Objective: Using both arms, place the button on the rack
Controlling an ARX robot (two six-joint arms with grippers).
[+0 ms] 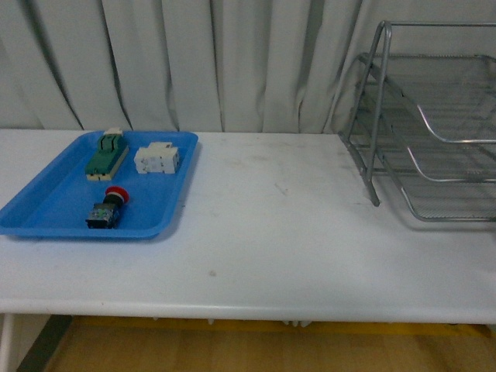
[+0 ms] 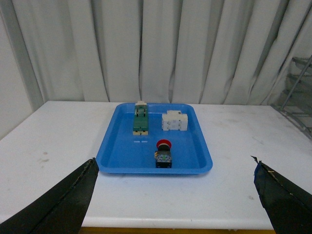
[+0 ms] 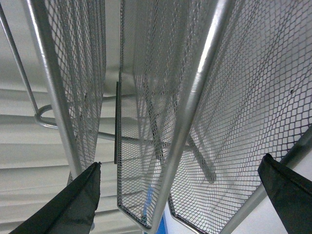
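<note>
In the tray (image 1: 54, 205) at the worktop's (image 1: 271, 240) left, the button (image 1: 108, 208) lies on its side, well apart from the rack (image 1: 449, 85); the open left end effector (image 2: 174, 165) is best lowered squarely across its dark body, while the right end effector (image 3: 179, 165), likewise open, is seen close against the rack's mesh.

Table (image 1: 271, 232) open btw tray (image 1: 46, 211) & rack (image 1: 373, 147); rack crowds right gripper (image 3: 180, 200).
</note>
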